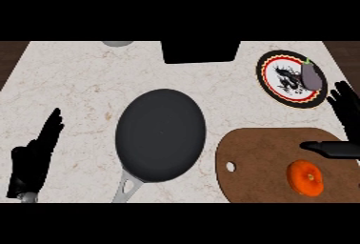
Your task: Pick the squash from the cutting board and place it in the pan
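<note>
The right robot hand is hanging open, thumb over the cutting board near the squash. The left robot hand is resting open.

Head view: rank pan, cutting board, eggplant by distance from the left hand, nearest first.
1. pan: centre, just right of the left hand.
2. cutting board: lower right, beyond the pan.
3. eggplant: top right, on the plate.
</note>
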`<state>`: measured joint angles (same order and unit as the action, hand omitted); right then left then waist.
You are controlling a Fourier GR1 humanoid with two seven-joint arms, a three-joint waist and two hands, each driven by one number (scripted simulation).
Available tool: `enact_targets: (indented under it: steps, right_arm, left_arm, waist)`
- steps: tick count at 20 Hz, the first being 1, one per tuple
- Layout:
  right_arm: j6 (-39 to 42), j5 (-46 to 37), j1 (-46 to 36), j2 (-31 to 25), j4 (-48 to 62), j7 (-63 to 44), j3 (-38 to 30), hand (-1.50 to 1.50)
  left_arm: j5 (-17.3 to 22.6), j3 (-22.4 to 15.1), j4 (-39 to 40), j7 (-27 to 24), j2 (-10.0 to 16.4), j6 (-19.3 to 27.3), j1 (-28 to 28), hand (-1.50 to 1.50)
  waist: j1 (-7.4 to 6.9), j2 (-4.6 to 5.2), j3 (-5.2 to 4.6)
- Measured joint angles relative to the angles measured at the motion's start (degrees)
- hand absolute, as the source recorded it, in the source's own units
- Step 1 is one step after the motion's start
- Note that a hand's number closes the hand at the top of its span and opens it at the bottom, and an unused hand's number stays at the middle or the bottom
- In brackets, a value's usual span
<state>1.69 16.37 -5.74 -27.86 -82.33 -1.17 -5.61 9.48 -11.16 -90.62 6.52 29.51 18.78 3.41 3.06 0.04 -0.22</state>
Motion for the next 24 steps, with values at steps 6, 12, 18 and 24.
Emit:
enact_targets:
  steps: [6, 12, 18, 24]
  right_arm:
    - [2.05, -1.23, 12.98, -10.36, -3.95, -4.25, -6.61, -1.5]
    - [10.0, -4.87, 18.43, -20.65, -8.59, -5.82, -8.01, -1.5]
    - [19.78, -2.81, 17.15, -26.47, -12.94, -11.06, -6.95, -1.5]
    - [24.13, -1.48, 12.76, -27.6, -19.05, -21.65, -3.27, -1.5]
  left_arm:
    - [-1.65, -2.12, -0.92, -0.55, 0.03, -1.23, 1.93, 0.0]
    - [-3.13, -3.07, -0.46, -1.01, -0.88, -1.93, 1.39, 0.0]
    - [-4.48, -3.7, -1.25, 0.65, -1.86, -2.48, 0.08, 0.0]
    - [-5.7, -3.3, -0.83, -0.11, -3.35, -3.13, 0.3, 0.0]
  waist:
    - [-0.23, -0.41, 0.09]
    - [-1.58, -0.26, 0.12]
    - [-2.67, -0.14, 0.17]
    - [-3.2, -0.07, 0.16]
